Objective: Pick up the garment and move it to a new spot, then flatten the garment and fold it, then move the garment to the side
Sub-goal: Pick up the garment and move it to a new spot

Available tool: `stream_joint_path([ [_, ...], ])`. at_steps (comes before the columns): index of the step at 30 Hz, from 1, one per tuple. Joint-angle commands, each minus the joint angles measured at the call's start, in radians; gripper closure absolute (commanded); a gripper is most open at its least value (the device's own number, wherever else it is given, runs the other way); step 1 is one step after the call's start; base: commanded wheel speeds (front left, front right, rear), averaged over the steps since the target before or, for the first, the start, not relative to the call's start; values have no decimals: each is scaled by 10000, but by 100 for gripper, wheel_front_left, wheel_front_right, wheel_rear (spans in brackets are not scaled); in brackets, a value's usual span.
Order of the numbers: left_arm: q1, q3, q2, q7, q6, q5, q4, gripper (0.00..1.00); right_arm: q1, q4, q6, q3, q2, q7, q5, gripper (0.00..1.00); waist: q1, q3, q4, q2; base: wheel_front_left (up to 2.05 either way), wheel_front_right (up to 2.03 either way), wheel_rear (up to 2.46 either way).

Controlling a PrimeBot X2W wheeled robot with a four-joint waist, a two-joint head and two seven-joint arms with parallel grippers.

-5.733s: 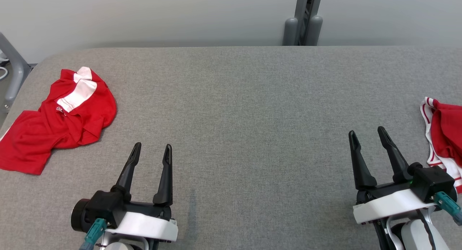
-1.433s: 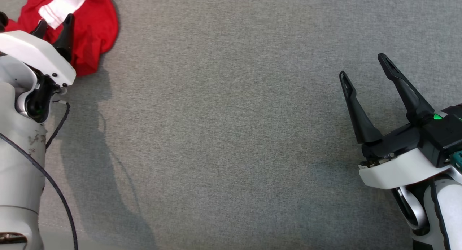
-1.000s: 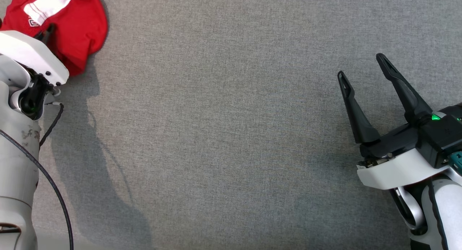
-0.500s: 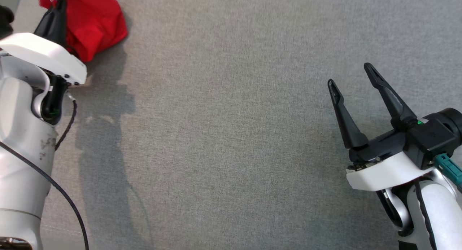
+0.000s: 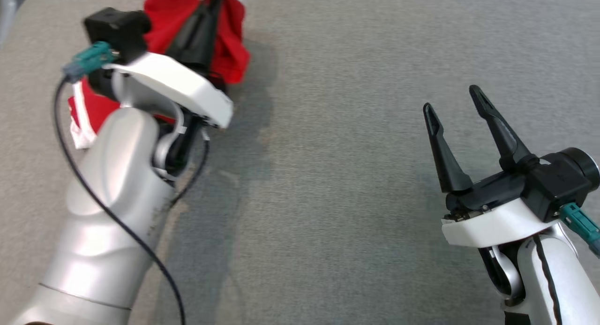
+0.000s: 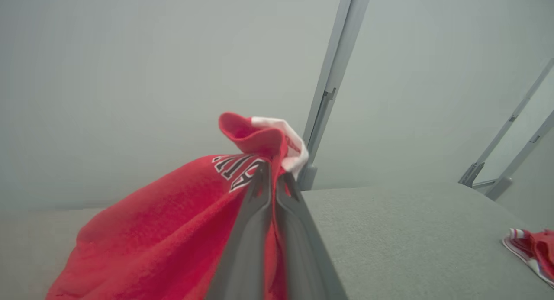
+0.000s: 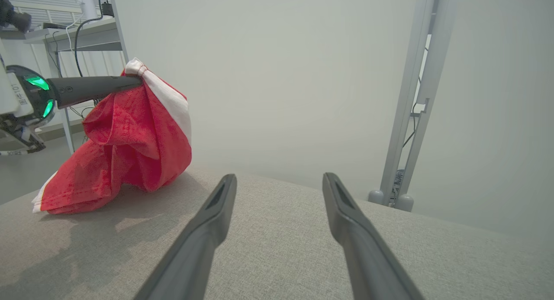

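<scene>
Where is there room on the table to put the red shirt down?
The big bare stretch of grey table lies between the lifted red shirt, pinched in the left end effector, and the open right end effector. It is crowded at the left, under the hanging shirt and left arm, and at the right edge, where another red garment lies.

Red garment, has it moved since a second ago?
Yes. Shut on it, the left gripper has lifted the red garment from the table; its lower edge still rests there.
</scene>
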Motion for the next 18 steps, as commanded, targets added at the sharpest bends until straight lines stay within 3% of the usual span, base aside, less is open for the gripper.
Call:
stream_joint_path([
  [1,88,-121,-70,64,113,123,-197,100,-95,28,-4,-64,24,-121,57,0,0,54,-422,-1,0,0,0],
  [9,138,-1189,-774,471,723,417,-870,100,-302,182,-4,-384,269,-625,135,0,0,420,-1839,-1,0,0,0],
  [17,88,-2444,-949,428,1113,466,-699,100,-337,440,-4,-543,401,-990,277,0,0,701,-2760,-1,0,0,0],
  [18,82,-2672,-954,403,1170,475,-659,64,-346,477,-4,-542,413,-1038,281,0,0,721,-2828,-1,0,0,0],
])
